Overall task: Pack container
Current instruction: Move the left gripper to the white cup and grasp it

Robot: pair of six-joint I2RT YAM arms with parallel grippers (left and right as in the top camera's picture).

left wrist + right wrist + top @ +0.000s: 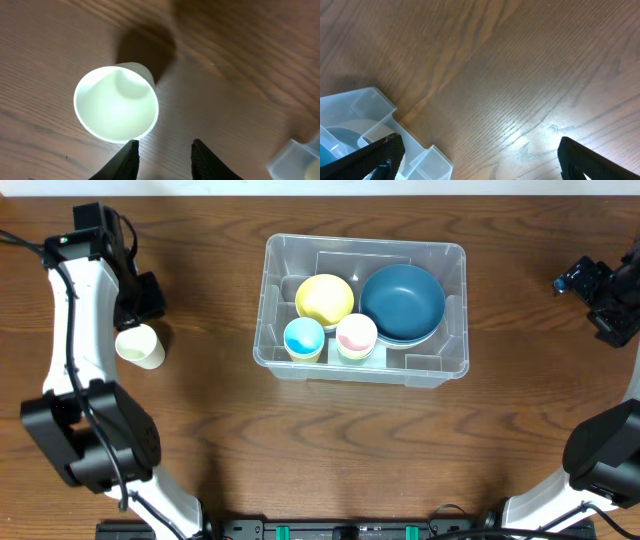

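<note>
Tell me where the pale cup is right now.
In the overhead view the pale cup sits on the table, outside the container and to its left. It lies just ahead of the closing left gripper.

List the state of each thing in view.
Clear plastic rectangular container: lidless, partly filled.
Yellow bowl: upright, inside container.
Dark blue bowl: upright, inside container.
Blue-lined cup: upright, inside.
Pink-lined cup: upright, inside.
White cup: outside container, empty.
Left gripper: jaws closing.
Right gripper: jaws open.
</note>
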